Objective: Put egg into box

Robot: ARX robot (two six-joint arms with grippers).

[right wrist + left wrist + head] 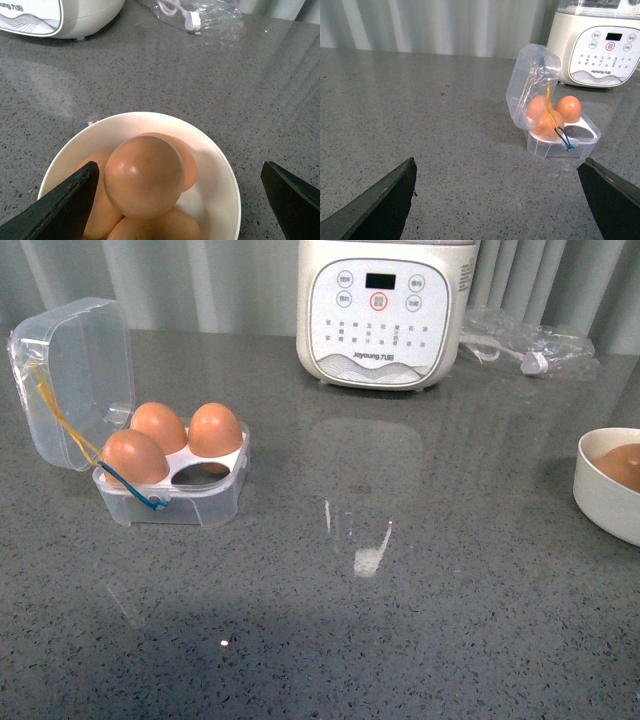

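Three smooth brown eggs (215, 430) fill the small clear plastic box (190, 505), one cup left; your right hand (179, 166) hangs spread wide, gripping nothing, over the orange-brown egg (145, 176) in the round white bowl (217, 165). Your left hand (500, 162) is spread too.

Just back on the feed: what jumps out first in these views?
The box stands open at the left of the counter, with three eggs in its tray and one hole empty. At the right edge a white bowl holds more eggs, and the open right hand hangs over the top egg. A white cooker stands at the back.
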